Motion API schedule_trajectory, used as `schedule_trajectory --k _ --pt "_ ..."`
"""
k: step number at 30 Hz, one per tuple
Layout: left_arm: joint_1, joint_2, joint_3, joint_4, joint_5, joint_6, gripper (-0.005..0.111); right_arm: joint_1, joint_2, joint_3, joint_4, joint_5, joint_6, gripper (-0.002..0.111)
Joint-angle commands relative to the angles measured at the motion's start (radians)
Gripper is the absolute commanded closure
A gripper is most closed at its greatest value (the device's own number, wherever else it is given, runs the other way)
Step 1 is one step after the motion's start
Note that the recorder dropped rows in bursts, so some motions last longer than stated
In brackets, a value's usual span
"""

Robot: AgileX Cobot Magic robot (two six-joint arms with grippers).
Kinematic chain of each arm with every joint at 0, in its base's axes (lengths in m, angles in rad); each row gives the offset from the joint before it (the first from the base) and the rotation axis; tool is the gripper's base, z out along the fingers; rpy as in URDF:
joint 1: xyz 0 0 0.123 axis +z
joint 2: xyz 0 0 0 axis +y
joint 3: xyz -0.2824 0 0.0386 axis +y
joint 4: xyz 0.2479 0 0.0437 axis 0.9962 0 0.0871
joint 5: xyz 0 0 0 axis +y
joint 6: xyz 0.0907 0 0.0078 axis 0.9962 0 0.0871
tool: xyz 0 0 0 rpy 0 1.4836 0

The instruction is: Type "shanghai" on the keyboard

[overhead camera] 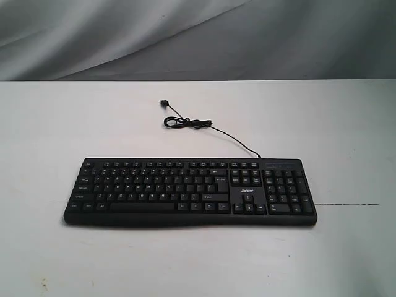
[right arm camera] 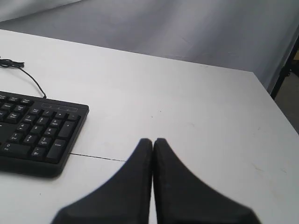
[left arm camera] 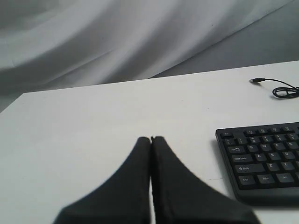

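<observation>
The black keyboard [overhead camera: 190, 192] lies flat on the white tabletop [overhead camera: 62, 124], roughly in the middle and nearer the front edge, its long side running left to right. Its number pad [overhead camera: 286, 189] is at the right end, with a small white "acer" logo [overhead camera: 246, 191] just left of it. A thin black cable [overhead camera: 238, 141] leaves the back edge near the right end, curls into a loose coil behind the keyboard and ends in a plug [overhead camera: 162, 103] lying bare on the tabletop. A grey cloth [overhead camera: 185, 37] hangs behind.

Neither arm shows in the exterior view. In the left wrist view, the left pincer [left arm camera: 150, 138] has its 2 fingers pressed together with nothing between them; it sits off the keyboard's left end, apart from it. In the right wrist view, the right pincer [right arm camera: 153, 140] is likewise closed tight and grips nothing, beyond the number pad end and clear of the keyboard.
</observation>
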Motion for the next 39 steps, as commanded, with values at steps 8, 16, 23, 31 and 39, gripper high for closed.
schedule_trajectory --k 8,16,23,31,39 --pt "-0.007 -0.004 0.005 -0.002 -0.01 -0.004 0.107 -0.008 -0.007 0.004 -0.009 -0.001 0.003 0.108" --pt "-0.007 -0.004 0.005 -0.002 -0.01 -0.004 0.107 -0.008 -0.007 0.004 -0.009 -0.001 0.003 0.108" --pt "-0.007 -0.004 0.005 -0.002 -0.01 -0.004 0.107 -0.008 -0.007 0.004 -0.009 -0.001 0.003 0.108" --pt "-0.007 -0.004 0.005 -0.002 -0.01 -0.004 0.107 -0.008 -0.007 -0.078 -0.004 0.066 0.003 0.108" --pt "-0.007 -0.004 0.005 -0.002 -0.01 -0.004 0.107 -0.008 0.108 -0.345 0.083 0.094 0.003 0.108"
